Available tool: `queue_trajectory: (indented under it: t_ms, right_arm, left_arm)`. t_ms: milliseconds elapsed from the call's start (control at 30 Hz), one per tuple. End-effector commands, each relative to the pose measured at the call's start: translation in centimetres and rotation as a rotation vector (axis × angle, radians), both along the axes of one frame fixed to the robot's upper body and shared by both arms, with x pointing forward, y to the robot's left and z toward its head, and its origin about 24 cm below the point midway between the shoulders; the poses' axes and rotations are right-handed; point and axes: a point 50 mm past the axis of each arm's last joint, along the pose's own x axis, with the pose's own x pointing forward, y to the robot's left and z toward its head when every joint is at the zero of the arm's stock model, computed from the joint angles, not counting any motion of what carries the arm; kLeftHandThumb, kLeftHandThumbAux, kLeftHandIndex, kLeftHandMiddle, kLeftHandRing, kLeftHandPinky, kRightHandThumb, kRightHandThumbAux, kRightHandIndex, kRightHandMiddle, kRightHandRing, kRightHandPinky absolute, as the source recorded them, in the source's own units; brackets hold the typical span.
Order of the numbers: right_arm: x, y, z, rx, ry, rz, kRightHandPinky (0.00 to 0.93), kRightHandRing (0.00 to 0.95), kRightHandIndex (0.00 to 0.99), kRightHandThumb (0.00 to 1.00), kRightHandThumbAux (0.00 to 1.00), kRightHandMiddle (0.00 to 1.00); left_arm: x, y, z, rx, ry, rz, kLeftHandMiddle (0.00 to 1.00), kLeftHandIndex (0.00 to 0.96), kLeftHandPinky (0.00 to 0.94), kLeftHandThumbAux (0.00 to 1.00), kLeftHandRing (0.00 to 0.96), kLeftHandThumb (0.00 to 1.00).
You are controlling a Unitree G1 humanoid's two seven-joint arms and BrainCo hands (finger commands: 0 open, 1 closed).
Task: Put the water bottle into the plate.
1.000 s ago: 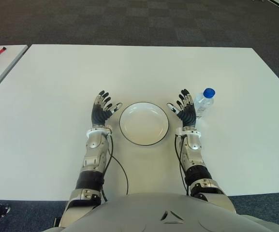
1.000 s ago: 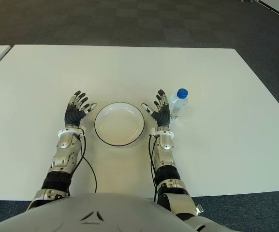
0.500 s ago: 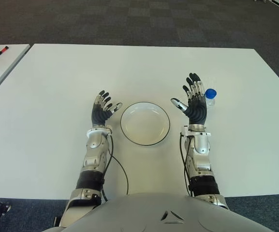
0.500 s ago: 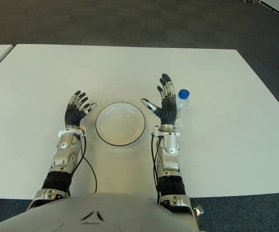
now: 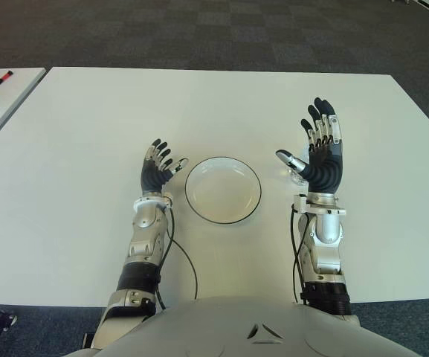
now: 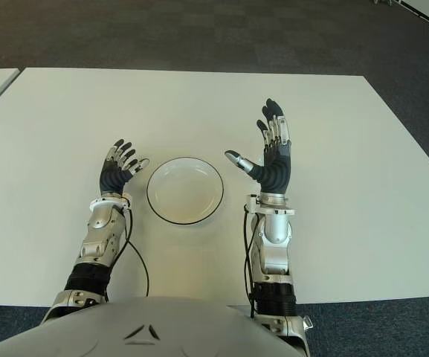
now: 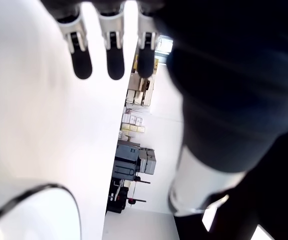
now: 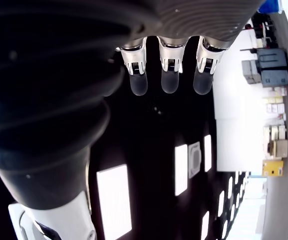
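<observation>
On the white desk [image 5: 88, 134], the plate [image 5: 199, 190] sits between the hands. The left hand [image 5: 155, 167] shows beside the plate's left edge, its fingers relaxed and holding nothing. The right hand [image 5: 320, 152] is raised, its fingers [image 5: 320, 119] spread wide and empty. The water bottle [image 5: 297, 175] is nearest this hand. It is mostly hidden beneath it, with only a clear sliver showing beside the thumb, so I cannot tell how its long axis lies.

Bright, even overhead light floods the white table [image 5: 73, 149], leaving only faint, soft shadows beneath the plate [image 5: 222, 190]. Both eye views stay sharp; the wrist views blur close up, with blown-out whites.
</observation>
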Motion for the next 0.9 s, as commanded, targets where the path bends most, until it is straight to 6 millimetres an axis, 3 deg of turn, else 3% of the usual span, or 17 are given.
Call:
queue_trajectory:
  t_ms: [33, 400, 633, 900]
  right_arm:
    - [-1.0, 0.2, 0.6, 0.037, 0.035, -0.006, 0.09, 0.045, 0.04, 0.0, 0.901, 0.05]
    - [-2.1, -0.4, 2.7, 0.01, -0.02, -0.008, 0.046, 0.02, 0.036, 0.0, 0.891, 0.033]
    - [-3.3, -1.3, 2.8, -0.033, -0.07, -0.015, 0.01, 0.001, 0.014, 0.0, 0.868, 0.006]
    - [-3.6, -1.1, 3.1, 0.005, -0.088, -0.043, 0.0, 0.0, 0.0, 0.0, 0.834, 0.0]
  left_arm:
    - [0.2, -1.3, -0.2, -0.04, 0.002, -0.013, 0.141, 0.12, 0.182, 0.933, 0.142, 0.0]
    - [0.3, -1.4, -0.3, -0.042, 0.003, -0.012, 0.143, 0.124, 0.186, 0.932, 0.145, 0.0]
    - [0.3, -1.4, -0.3, -0.045, 0.001, -0.017, 0.138, 0.118, 0.183, 0.933, 0.141, 0.0]
    - [0.4, -1.5, -0.4, -0.047, -0.002, -0.022, 0.136, 0.116, 0.179, 0.929, 0.139, 0.0]
